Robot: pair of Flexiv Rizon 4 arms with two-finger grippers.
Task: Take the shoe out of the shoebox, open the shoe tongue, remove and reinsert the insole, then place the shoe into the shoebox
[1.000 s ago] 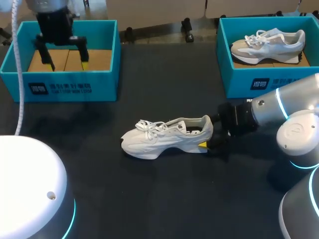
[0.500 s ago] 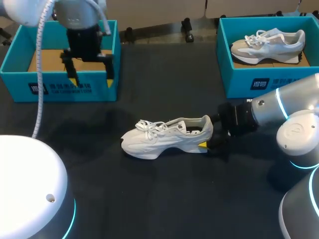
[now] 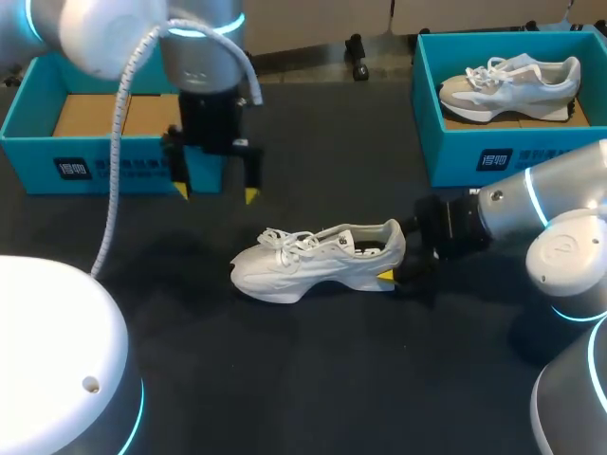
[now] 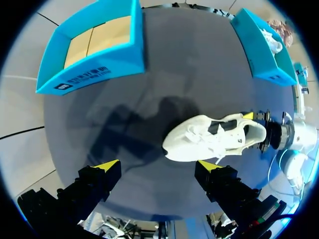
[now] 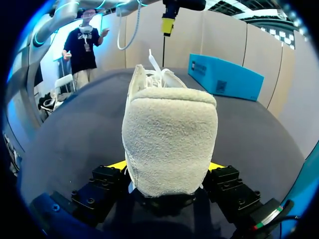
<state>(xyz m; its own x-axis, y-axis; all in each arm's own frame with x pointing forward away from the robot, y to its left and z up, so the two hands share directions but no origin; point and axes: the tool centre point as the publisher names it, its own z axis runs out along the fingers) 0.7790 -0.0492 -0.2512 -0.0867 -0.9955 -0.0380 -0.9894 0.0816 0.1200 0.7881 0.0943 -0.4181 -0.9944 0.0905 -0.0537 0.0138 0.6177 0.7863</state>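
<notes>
though it should handle light and soft-topped, the white shoe (image 3: 318, 261) on the table (image 3: 313, 379) offers a firm heel, which the right gripper (image 5: 167, 167) seemingly pinches from both sides; the left gripper (image 3: 216, 192) hovers wide open, empty.

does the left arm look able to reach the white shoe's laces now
Probably yes: the left tool hangs open near the white shoe, nothing lies between, and the right tool grips only the heel, leaving the laces uncovered.

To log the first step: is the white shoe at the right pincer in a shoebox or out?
Out. The white shoe stands upright on the table, outside the left shoebox, heel clamped in the right pincer.
</notes>
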